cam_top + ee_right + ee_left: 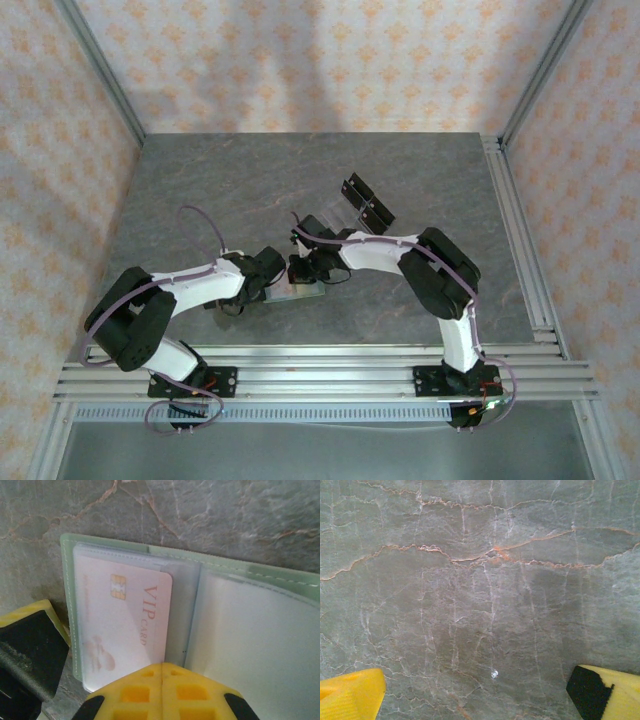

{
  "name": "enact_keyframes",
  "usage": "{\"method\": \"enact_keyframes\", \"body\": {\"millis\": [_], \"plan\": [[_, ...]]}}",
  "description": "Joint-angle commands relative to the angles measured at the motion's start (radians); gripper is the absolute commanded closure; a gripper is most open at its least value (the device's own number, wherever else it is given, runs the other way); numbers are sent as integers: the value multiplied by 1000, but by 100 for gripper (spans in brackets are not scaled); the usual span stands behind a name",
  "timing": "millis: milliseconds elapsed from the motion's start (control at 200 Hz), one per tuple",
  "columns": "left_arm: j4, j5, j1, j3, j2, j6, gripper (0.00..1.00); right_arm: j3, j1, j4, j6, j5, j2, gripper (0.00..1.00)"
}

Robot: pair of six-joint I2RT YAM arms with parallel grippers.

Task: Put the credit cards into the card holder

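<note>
Right wrist view looks down on a sage-green folding card holder (66, 580) lying open and flat on the grey veined marble table (240, 515). In its left half a pale pink rectangular credit card (125, 625) sits inside a clear plastic sleeve (184, 600), its long side running from 12 to 6 o'clock. Red lettering along the card's right edge reads "VIP CARD", turned sideways. A small gold chip (118, 586) sits towards 11 o'clock on its face. A faint reddish emblem near 7 o'clock is too blurred to read. The holder's right half is a blank whitish panel (255, 645). The right gripper (161, 672) shows at 6 o'clock with its yellow fingers pressed together, no gap between them, and the tips over the holder's near edge close to the fold. I cannot tell whether they pinch anything.

Left wrist view has the left gripper (476, 690) spread wide. One yellow finger is at 7 o'clock and the other, black-padded, is at 5 o'clock. Only bare marble lies between them and they hold nothing.

Top external view places the card holder (303, 292) at about 6 o'clock of the table's middle. The left gripper (272, 278) is at its 9 o'clock and the right gripper (305, 275) is at its 12 o'clock. A clear acrylic rack with black pieces (362, 205) stands at 1 o'clock of the middle, apart from the holder.
</note>
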Motion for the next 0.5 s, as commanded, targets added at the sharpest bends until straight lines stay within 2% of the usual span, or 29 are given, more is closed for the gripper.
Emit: {"method": "enact_keyframes", "body": {"millis": [0, 495], "plan": [[108, 41, 5, -9, 32, -4, 0, 22, 15, 9, 5, -12, 21, 96], [109, 50, 6, -6, 34, -5, 0, 33, 20, 73, 48, -81, 16, 96]]}}
